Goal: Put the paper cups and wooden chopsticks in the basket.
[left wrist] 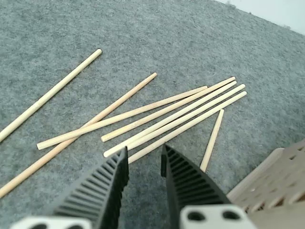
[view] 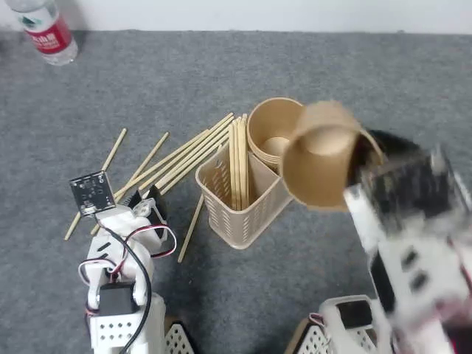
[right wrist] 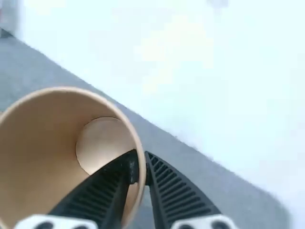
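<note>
A held paper cup [view: 321,155] hangs tilted, raised off the grey bench [view: 369,81] at the basket's [view: 240,214] side. The right gripper's [right wrist: 141,161] fingers pinch its rim, one inside the wall and one outside. A second paper cup [view: 271,129] sits at the basket's far end, beside a bundle of wooden chopsticks [view: 240,166] standing in the basket. Loose chopsticks [left wrist: 176,114] lie fanned on the bench on the basket's other side, under the left gripper [left wrist: 144,155], whose fingers are narrowly parted and empty. A water bottle [view: 46,29] stands well apart from the basket.
</note>
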Available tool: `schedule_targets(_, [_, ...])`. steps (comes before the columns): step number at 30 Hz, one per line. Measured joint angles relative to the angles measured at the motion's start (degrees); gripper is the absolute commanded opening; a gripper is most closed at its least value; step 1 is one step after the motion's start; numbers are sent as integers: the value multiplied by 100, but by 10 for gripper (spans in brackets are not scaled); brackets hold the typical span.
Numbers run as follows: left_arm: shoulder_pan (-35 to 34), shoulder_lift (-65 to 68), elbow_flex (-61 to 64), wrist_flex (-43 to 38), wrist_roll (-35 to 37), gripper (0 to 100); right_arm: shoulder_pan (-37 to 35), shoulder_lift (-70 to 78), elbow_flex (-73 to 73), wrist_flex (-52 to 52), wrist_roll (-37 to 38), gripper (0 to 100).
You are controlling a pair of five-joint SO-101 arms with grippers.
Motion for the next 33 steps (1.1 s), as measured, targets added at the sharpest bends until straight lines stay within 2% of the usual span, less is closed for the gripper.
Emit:
schedule_targets(6, [0, 0, 0, 0, 0, 115, -536, 1512, -554, -35, -220, 7])
schedule_targets(10, [0, 0, 0, 0, -141, 115, -598, 2171, -809, -18, -378, 7])
schedule_targets(14, [0, 0, 0, 0, -167, 115, -387, 2541, -835, 114, -431, 7])
schedule_targets(33, [0, 0, 0, 0, -167, 115, 563, 2523, -835, 615, -352, 7])
